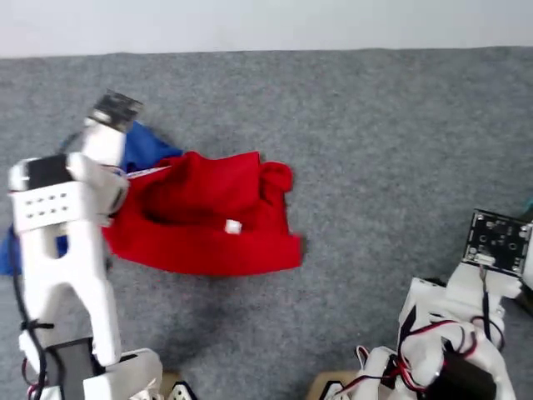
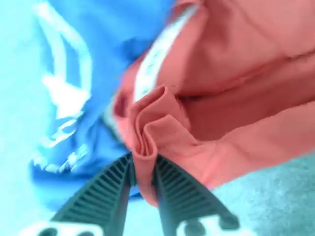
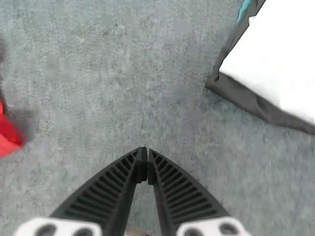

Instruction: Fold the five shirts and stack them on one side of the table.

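A red shirt [image 1: 208, 217] lies crumpled on the grey table, left of centre, partly over a blue shirt [image 1: 146, 146] with white print. My left gripper [image 2: 142, 169] is shut on a bunched fold of the red shirt [image 2: 162, 123] at its left edge, next to the white neck label; the blue shirt [image 2: 74, 73] lies just beyond. The left arm [image 1: 71, 208] stands over the shirts' left side. My right gripper [image 3: 143, 164] is shut with nothing in it, hovering over bare carpet at the lower right. An edge of the red shirt [image 3: 7, 132] shows far off.
A stack of clothing with a white shirt [image 3: 275, 59] on a dark one [image 3: 246, 93] lies beside the right arm [image 1: 466, 317]. The grey carpet [image 1: 391, 150] covers the table, with free room across the middle and back.
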